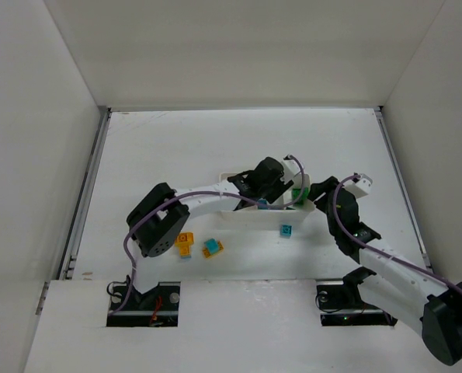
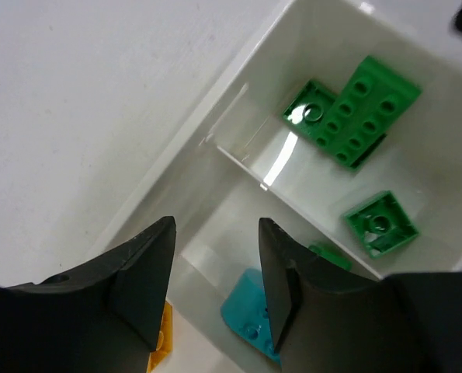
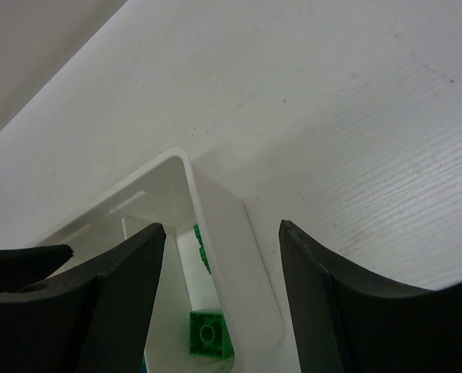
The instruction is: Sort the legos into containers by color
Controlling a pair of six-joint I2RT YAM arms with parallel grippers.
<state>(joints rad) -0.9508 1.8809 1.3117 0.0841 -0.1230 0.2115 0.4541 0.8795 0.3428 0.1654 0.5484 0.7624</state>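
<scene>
The flat white bench [image 1: 176, 148] carries a small white rectangular plastic tray [image 1: 246, 215] at mid-frame, and below it an orange-yellow studded plastic brick [image 1: 186, 239], a cyan-blue studded brick [image 1: 213, 248] beside that, and a second cyan-blue brick [image 1: 286, 231] further right.

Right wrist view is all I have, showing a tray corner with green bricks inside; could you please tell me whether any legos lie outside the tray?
Observer: Yes. The top view shows an orange-yellow brick and a cyan brick lying loose to the left of the tray, and a second cyan brick just outside its near wall.
Operator: Thank you. Is the left gripper carrying anything?
Observer: No. In the left wrist view the left gripper is open and empty, above the compartment next to the green one.
Operator: Is anything in that compartment?
Observer: Yes, a third cyan brick lies on its floor.
</scene>
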